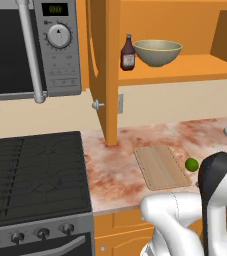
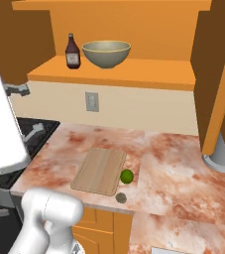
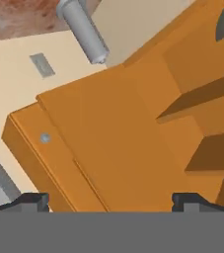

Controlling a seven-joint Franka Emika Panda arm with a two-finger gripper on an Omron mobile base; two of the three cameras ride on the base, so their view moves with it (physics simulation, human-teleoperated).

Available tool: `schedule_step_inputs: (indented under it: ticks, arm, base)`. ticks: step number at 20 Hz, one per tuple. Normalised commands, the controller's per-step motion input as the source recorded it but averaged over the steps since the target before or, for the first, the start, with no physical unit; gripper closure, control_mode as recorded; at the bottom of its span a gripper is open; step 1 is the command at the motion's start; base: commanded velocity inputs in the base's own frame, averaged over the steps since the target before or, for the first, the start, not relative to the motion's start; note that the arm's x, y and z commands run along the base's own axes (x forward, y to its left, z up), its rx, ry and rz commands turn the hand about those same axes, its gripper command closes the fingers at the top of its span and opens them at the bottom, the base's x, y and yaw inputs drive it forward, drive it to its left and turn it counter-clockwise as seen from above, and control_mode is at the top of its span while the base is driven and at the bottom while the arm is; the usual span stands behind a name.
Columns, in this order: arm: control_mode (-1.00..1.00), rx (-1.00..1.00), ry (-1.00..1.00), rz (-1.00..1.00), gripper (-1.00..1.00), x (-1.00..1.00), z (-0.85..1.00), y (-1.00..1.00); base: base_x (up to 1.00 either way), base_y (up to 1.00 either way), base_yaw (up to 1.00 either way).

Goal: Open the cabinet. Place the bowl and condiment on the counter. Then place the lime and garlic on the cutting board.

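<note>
You're sitting at the point where the cabinet is already standing open, both doors swung wide, so the opening step looks done and the unloading step is what you're starting. Taking the cutting board as your landmark: the bowl is sitting on the open shelf up above and behind the board, and the condiment bottle is standing upright just beside the bowl, on the stove side, apart from it. The lime is lying on the counter right at the board's edge, on the side away from the stove, and the garlic is lying just off the board's near corner, close to the counter's front edge. Neither is on the board yet. The gripper is hanging with its fingers spread wide and nothing between them, looking at orange cabinet panels at a steep roll. I'd judge your next move is calling for levelling the hand, lifting it to shelf height above the board, and coming at the bowl rim or bottle with the fingers spread, keeping off the door edges.
</note>
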Motion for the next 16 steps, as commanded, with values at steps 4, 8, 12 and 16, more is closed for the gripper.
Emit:
schedule_step_inputs:
  ticks: [4, 8, 12, 16]
  arm:
    - [-1.0, 0.15, 0.02, 0.34, -1.0, 0.43, 0.0, 0.16]
    - [-1.0, 0.22, 0.0, 0.41, -1.0, 0.18, 0.0, 0.0]
    - [-1.0, 0.25, 0.04, 0.44, -1.0, 0.12, 0.0, 0.0]
    - [-1.0, 0.2, 0.09, 0.35, -1.0, 0.25, 0.0, 0.0]
  base:
    - [0.0, 0.0, 0.0]
    - [0.0, 0.0, 0.0]
    - [0.0, 0.0, 0.0]
    - [0.0, 0.0, 0.0]
